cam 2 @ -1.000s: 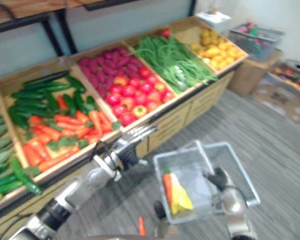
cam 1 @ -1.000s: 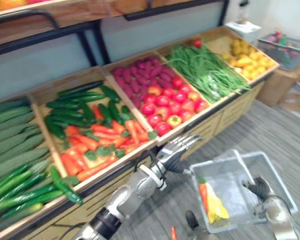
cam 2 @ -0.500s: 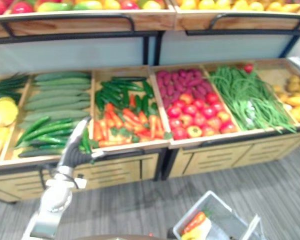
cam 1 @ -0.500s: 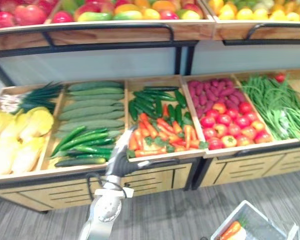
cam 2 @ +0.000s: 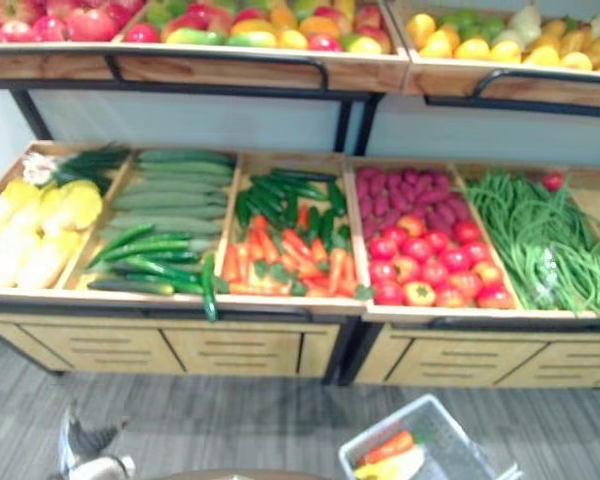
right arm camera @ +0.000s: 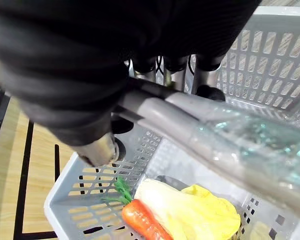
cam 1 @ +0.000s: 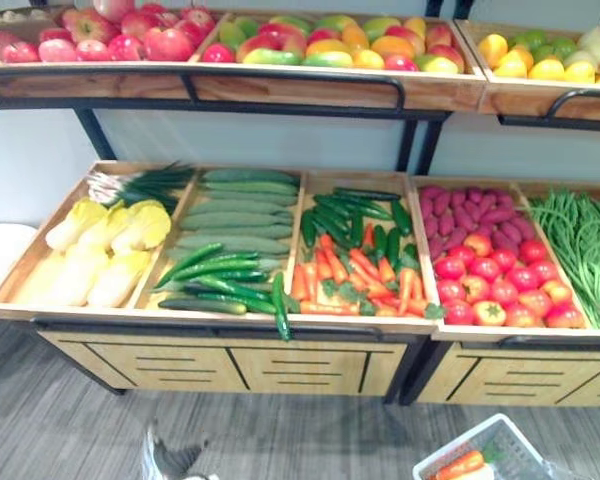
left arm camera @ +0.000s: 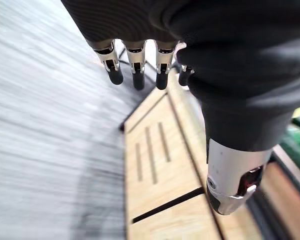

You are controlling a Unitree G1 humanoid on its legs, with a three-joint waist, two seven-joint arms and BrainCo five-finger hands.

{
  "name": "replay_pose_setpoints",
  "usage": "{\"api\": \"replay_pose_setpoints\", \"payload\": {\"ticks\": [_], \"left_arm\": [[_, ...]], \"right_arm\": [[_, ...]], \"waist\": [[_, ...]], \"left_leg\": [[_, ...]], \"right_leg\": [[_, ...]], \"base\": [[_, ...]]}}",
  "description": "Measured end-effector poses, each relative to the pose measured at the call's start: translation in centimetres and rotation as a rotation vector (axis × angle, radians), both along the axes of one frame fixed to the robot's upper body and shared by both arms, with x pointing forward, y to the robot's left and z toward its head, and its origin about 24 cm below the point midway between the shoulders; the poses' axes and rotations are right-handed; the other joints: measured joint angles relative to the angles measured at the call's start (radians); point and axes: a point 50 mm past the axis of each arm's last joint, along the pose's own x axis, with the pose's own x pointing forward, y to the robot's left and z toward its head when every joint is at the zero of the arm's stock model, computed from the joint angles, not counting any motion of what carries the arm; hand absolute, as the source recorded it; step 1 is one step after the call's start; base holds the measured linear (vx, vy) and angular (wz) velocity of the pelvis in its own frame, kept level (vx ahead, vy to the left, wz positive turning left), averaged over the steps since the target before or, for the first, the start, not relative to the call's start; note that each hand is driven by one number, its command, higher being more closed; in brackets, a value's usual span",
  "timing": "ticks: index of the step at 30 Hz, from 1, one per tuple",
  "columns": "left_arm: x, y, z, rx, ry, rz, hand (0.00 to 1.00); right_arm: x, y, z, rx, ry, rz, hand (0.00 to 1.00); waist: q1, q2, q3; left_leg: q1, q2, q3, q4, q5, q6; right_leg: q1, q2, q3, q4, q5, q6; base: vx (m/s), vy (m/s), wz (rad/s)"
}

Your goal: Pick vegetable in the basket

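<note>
My right hand (right arm camera: pixel 70 75) is shut on the grey handle (right arm camera: pixel 190 120) of a pale plastic basket (cam 2: pixel 432 417), which hangs low at my right. Inside the basket lie a carrot (right arm camera: pixel 140 220) and a yellow leafy cabbage (right arm camera: pixel 190 212); both also show in the right eye view, the carrot (cam 2: pixel 385 447) on top. My left hand (left arm camera: pixel 155 25) is low by the floor in front of the stand's wooden drawers (left arm camera: pixel 155 165), fingers (left arm camera: pixel 135 70) straight and holding nothing. It shows at the bottom of the left eye view as left hand (cam 1: pixel 165 462).
The slanted lower shelf holds crates of yellow cabbages (cam 1: pixel 100 245), cucumbers (cam 1: pixel 230 215), carrots (cam 1: pixel 355 280), tomatoes (cam 1: pixel 495 285) and green beans (cam 1: pixel 580 240). One cucumber (cam 1: pixel 279 305) hangs over the front edge. An upper shelf (cam 1: pixel 230 85) carries apples and other fruit. Grey floor lies before the stand.
The camera has swung, so the whole stand has shifted in view. My left hand has dropped from the cucumber crate's front edge down toward the floor. The right hand still holds the basket.
</note>
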Motion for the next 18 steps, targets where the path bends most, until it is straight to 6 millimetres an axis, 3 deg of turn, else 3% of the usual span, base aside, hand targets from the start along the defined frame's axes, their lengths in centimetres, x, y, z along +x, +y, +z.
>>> {"api": "replay_pose_setpoints", "payload": {"ticks": [5, 7, 12, 18], "left_arm": [[-5.2, -2.3, -3.1, -0.214, 0.18, 0.203, 0.0], [-5.8, -2.1, -3.2, -0.228, 0.207, 0.217, 0.0], [-6.4, -2.2, -3.8, -0.341, 0.23, 0.26, 0.0], [-4.8, -2.5, -4.1, -0.412, 0.209, 0.191, 0.0]], "right_arm": [[-0.3, 0.6, -0.3, 0.01, 0.026, -0.016, 1.0], [-0.1, 0.8, -0.5, 0.018, 0.028, -0.016, 1.0], [0.7, 0.8, -0.6, 0.029, 0.028, 0.039, 1.0], [1.1, 0.7, -0.7, 0.059, 0.034, 0.118, 1.0]], "waist": [[-0.004, 0.002, -0.008], [-0.009, 0.004, -0.008], [-0.029, 0.009, -0.007], [-0.03, 0.015, 0.006]], "left_leg": [[0.018, 0.003, 0.003, -0.031, 0.014, -0.01], [0.019, 0.007, 0.006, -0.03, 0.016, -0.01], [0.034, 0.012, 0.04, -0.027, 0.003, -0.016], [0.051, 0.016, 0.086, -0.009, -0.021, -0.019]], "right_leg": [[-0.002, 0.012, 0.01, -0.022, 0.002, 0.002], [-0.002, 0.017, 0.019, -0.024, 0.009, 0.011], [-0.004, 0.027, 0.052, -0.032, 0.011, 0.014], [-0.014, 0.032, 0.099, -0.031, 0.013, 0.016]], "base": [[0.05, -0.011, -0.04], [0.08, -0.016, -0.13], [0.05, -0.007, -0.22], [0.0, -0.007, -0.21]]}}
